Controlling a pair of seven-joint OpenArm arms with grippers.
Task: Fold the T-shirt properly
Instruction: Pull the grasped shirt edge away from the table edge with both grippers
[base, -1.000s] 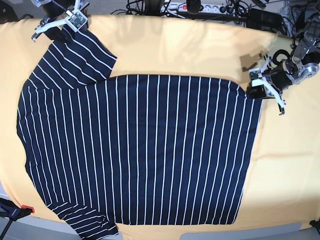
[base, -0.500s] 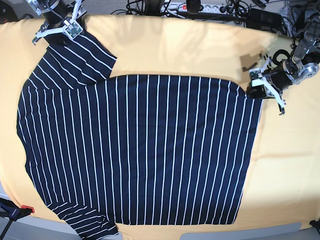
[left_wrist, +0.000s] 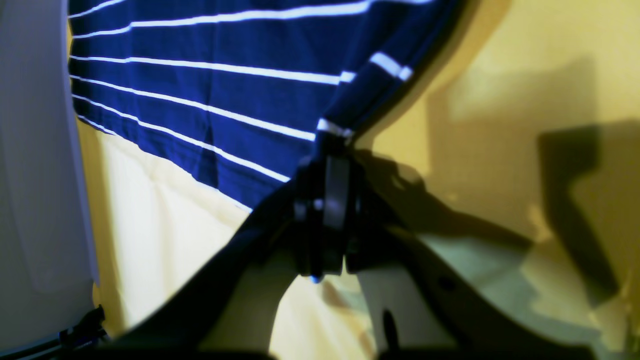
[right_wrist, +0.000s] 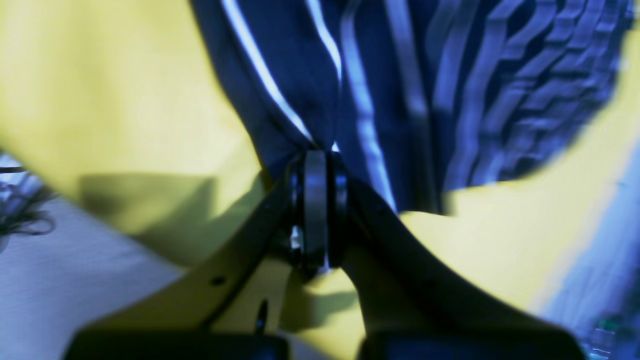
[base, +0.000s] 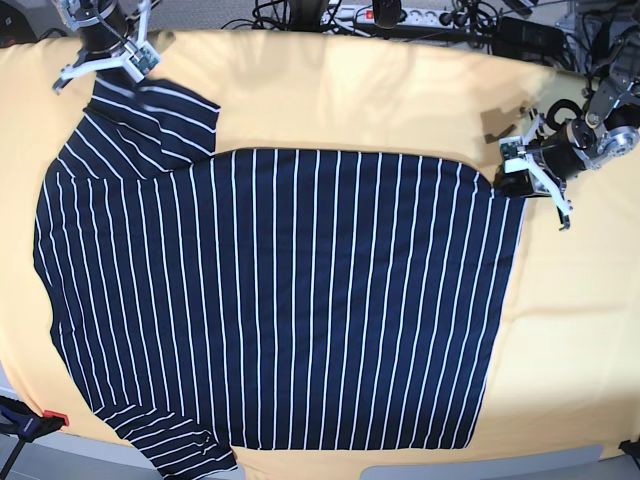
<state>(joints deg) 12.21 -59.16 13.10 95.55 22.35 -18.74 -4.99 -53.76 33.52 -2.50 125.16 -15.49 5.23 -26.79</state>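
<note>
Left gripper (left_wrist: 327, 150) clamped; right gripper (right_wrist: 316, 152) clamped, apparently pinching cloth.

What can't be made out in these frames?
- Base view: the T-shirt's lower sleeve is cut off by the bottom edge.
- Right wrist view: the cloth past the right claw is motion-blurred.
- Left wrist view: the left claw hides the pinched hem corner.

You've got the T-shirt (base: 280, 300), navy with thin white stripes, spread flat; its hem corner is pinched in the left gripper (base: 515, 178), its sleeve tip in the right gripper (base: 100, 72).
</note>
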